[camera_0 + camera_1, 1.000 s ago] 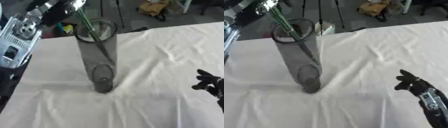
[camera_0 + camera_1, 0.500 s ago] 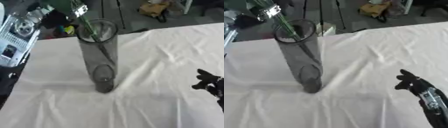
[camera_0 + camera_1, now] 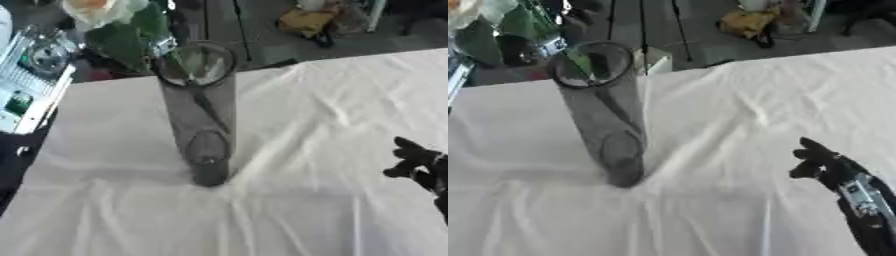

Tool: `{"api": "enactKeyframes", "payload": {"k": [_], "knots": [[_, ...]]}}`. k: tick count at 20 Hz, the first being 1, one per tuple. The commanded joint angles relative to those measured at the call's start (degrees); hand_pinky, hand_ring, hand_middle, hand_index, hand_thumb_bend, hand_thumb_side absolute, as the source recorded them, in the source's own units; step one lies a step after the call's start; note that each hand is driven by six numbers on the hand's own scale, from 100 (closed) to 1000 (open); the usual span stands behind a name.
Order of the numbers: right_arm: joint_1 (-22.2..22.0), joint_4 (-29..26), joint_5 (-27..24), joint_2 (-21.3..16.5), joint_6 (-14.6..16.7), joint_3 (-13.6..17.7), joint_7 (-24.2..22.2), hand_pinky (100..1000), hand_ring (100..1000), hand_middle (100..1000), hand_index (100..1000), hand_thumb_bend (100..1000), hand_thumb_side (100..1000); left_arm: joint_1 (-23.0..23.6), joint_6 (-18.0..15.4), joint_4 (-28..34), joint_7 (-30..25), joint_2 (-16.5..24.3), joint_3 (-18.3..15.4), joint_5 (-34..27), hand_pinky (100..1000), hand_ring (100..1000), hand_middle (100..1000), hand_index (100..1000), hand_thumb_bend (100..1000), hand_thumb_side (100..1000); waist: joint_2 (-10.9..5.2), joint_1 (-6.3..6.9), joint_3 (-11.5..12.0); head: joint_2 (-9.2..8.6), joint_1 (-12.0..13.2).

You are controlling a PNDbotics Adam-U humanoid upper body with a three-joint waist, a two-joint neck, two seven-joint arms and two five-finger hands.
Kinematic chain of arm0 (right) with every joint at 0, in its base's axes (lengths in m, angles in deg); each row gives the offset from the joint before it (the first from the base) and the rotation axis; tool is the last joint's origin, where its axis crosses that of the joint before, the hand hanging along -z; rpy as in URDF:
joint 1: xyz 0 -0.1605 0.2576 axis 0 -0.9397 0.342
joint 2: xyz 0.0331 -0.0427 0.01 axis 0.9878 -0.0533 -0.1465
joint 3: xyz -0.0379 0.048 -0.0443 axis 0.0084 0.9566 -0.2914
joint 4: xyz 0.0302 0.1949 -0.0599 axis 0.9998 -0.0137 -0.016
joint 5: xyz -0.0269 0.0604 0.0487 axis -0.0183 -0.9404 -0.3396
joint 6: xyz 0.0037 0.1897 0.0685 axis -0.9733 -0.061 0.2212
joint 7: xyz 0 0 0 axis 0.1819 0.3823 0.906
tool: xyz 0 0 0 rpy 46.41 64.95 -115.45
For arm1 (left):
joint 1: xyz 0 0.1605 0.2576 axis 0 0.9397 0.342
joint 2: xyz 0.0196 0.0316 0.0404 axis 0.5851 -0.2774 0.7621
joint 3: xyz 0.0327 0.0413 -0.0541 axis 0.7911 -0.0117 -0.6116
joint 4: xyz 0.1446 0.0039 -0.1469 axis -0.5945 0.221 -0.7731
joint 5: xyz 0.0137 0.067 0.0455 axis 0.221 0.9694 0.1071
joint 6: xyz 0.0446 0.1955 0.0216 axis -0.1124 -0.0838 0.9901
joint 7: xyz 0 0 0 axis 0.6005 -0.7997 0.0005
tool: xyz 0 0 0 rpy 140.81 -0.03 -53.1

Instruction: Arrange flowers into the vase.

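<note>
Left eye view: tall glass vase (image 3: 199, 112) upright on the cloth-covered desk (image 3: 306, 125), a pale flower (image 3: 98, 10) above its rim, stem (image 3: 203, 95) slanting down inside. Left hand is partly hidden; fingers' state cannot be told. Right hand (image 3: 822, 161), open and empty, lies well apart.

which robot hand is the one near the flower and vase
The left robot hand, at the top left by the vase rim, where the flower enters. The right robot hand sits idle at the lower right, touching nothing.
</note>
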Motion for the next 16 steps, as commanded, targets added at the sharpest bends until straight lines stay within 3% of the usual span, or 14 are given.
{"api": "enactKeyframes", "payload": {"k": [1,11,13,16], "knots": [[0.24,-1.12,-0.33,-0.6,-0.14,0.09,0.03,724,1000,544,785,100,1000,-0.84,-0.71,0.11,-1.14,1.49,-0.02,0.97,776,897,941,1000,100,1000,-2.24,-1.02,0.09,0.38,-0.16],[0.24,-1.12,-0.25,-0.57,-0.32,0.02,-0.17,725,1000,544,786,100,1000,-0.64,-2.38,-0.58,-3.23,1.7,0.31,1.84,841,935,982,1000,110,1000,-2.12,-0.75,0.28,0.29,-0.24],[0.22,-1.12,-0.24,-0.56,-0.33,0.04,-0.13,725,1000,544,786,100,1000,-0.61,-2.68,-0.62,-4.34,1.83,0.37,2.28,852,940,987,1000,176,1000,-2.13,-0.75,0.29,0.3,-0.25],[0.18,-1.12,-0.22,-0.54,-0.36,0.02,-0.16,726,1000,543,786,100,1000,-0.61,-2.83,-0.66,-5.82,1.82,0.3,2.47,869,947,994,1000,354,1000,-2.11,-0.76,0.34,0.32,-0.22]]}}
